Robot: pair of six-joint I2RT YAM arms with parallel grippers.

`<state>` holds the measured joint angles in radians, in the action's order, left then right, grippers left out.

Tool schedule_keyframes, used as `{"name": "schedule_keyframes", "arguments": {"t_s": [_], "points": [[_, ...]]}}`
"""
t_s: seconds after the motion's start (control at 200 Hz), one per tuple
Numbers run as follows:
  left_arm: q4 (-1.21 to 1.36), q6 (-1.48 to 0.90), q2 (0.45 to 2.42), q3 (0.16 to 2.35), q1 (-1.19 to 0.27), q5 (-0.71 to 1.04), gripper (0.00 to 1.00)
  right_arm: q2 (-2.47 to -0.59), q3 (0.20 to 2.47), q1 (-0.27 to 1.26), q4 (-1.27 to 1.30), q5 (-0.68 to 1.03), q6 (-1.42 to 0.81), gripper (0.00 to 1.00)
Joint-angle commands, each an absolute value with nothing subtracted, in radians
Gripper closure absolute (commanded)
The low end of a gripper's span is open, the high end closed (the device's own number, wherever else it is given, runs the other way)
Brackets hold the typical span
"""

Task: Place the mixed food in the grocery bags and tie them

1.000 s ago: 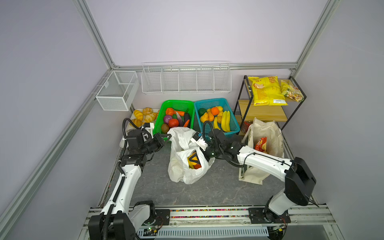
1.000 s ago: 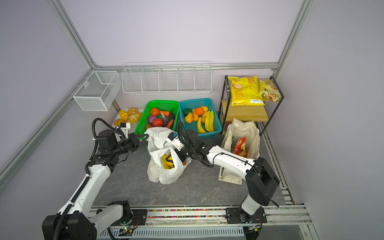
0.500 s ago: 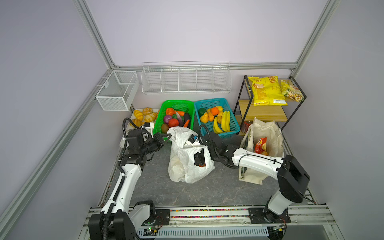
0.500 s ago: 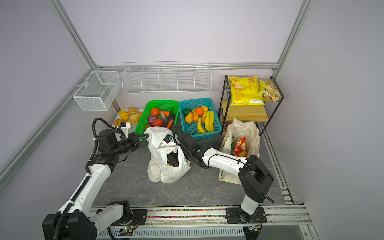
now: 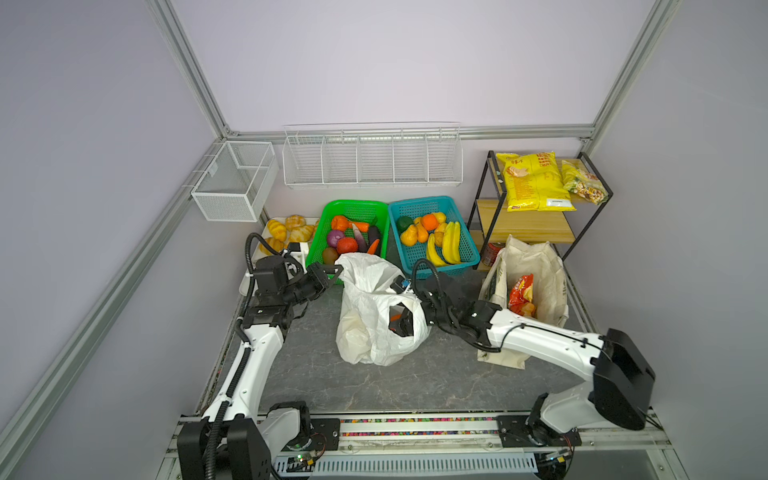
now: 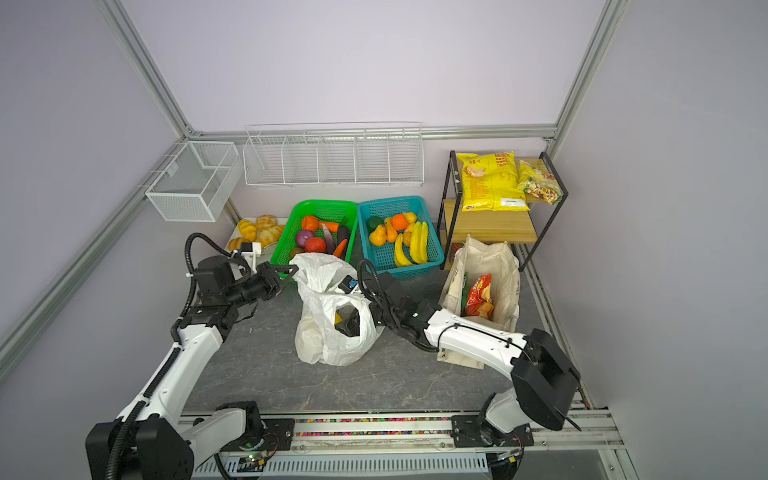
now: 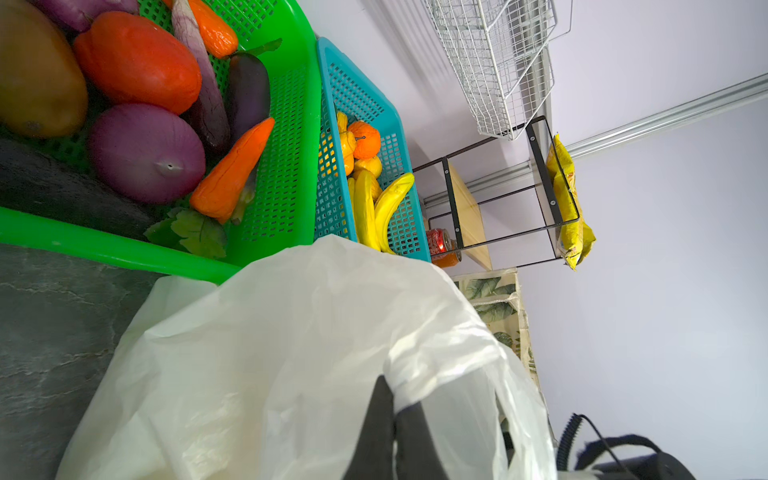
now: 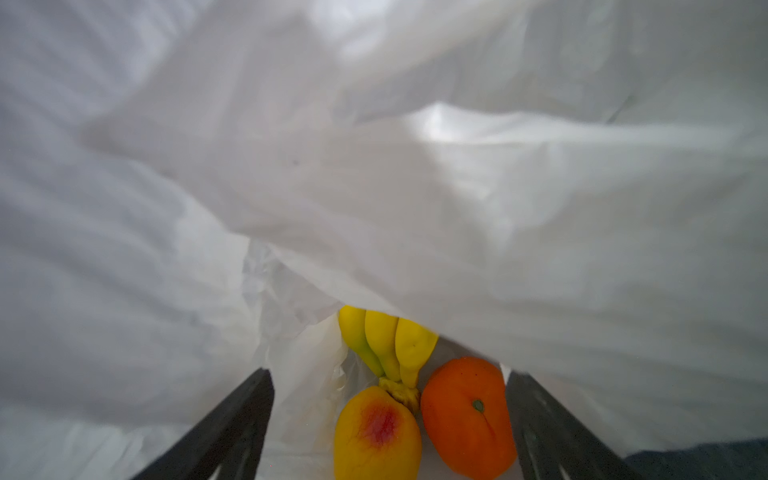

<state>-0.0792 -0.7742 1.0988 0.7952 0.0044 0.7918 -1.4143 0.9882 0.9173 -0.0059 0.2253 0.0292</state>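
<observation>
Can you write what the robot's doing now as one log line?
left gripper: shut on white plastic bag | right gripper: open, inside bag | bag holds: toy banana, orange toy fruit

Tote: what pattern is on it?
The tote has green leaves on cream, clearest in the left wrist view.

green basket [image 5: 357, 204] of vegetables [image 5: 347, 245], yellow chip bag [image 5: 534, 183] on black-framed shelf [image 5: 528, 226], white wire rack [image 5: 372, 162] on wall

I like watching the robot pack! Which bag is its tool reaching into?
The white plastic bag: the right tool sits open inside it, by toy fruit. The leaf-print tote beside the shelf has no tool inside.
</observation>
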Motion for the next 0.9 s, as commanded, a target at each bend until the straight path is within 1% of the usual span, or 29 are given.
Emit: {"name": "schedule_keyframes", "arguments": {"t_s": [0.0, 0.09, 0.155, 0.29, 0.41, 0.52, 0.625, 0.72, 0.8, 0.825, 0.85, 0.855, 0.865, 0.875, 0.885, 0.895], "points": [[-0.063, -0.775, 1.107, 0.835, 0.0, 0.804, 1.0, -1.339, 0.932, 0.918, 0.035, 0.182, 0.14, 0.1], [-0.062, -0.776, 1.108, 0.837, 0.0, 0.804, 1.0, -1.29, 0.906, 0.92, 0.058, 0.152, 0.189, 0.12], [-0.063, -0.779, 1.108, 0.838, 0.0, 0.804, 1.0, -1.279, 0.904, 0.926, 0.072, 0.104, 0.227, 0.11], [-0.064, -0.779, 1.108, 0.838, -0.001, 0.803, 1.0, -1.307, 0.928, 0.963, 0.128, -0.05, 0.322, 0.05], [-0.065, -0.781, 1.107, 0.838, 0.0, 0.804, 1.0, -1.348, 0.955, 0.99, 0.206, -0.165, 0.384, 0.02], [-0.067, -0.779, 1.106, 0.839, 0.0, 0.807, 1.0, -1.385, 0.982, 0.996, 0.246, -0.172, 0.422, 0.0], [-0.069, -0.779, 1.108, 0.84, -0.001, 0.81, 1.0, -1.428, 1.016, 1.007, 0.272, -0.168, 0.454, 0.02], [-0.069, -0.778, 1.109, 0.839, 0.0, 0.813, 1.0, -1.468, 1.048, 1.024, 0.29, -0.201, 0.495, 0.02], [-0.071, -0.778, 1.109, 0.84, 0.0, 0.813, 1.0, -1.489, 1.069, 1.034, 0.298, -0.192, 0.516, 0.0], [-0.071, -0.778, 1.11, 0.839, 0.0, 0.814, 1.0, -1.496, 1.077, 1.034, 0.296, -0.179, 0.521, 0.02], [-0.072, -0.779, 1.111, 0.839, 0.0, 0.814, 1.0, -1.504, 1.086, 1.033, 0.29, -0.169, 0.523, 0.06], [-0.072, -0.779, 1.111, 0.841, 0.0, 0.814, 1.0, -1.505, 1.09, 1.034, 0.288, -0.166, 0.523, 0.09], [-0.072, -0.778, 1.109, 0.84, 0.0, 0.814, 1.0, -1.507, 1.092, 1.034, 0.286, -0.163, 0.523, 0.1], [-0.073, -0.778, 1.11, 0.841, 0.0, 0.813, 1.0, -1.512, 1.097, 1.034, 0.282, -0.157, 0.524, 0.15], [-0.072, -0.779, 1.111, 0.841, 0.0, 0.814, 1.0, -1.514, 1.098, 1.033, 0.281, -0.154, 0.525, 0.17], [-0.072, -0.778, 1.112, 0.841, 0.0, 0.814, 1.0, -1.516, 1.103, 1.034, 0.276, -0.149, 0.526, 0.24]]}}
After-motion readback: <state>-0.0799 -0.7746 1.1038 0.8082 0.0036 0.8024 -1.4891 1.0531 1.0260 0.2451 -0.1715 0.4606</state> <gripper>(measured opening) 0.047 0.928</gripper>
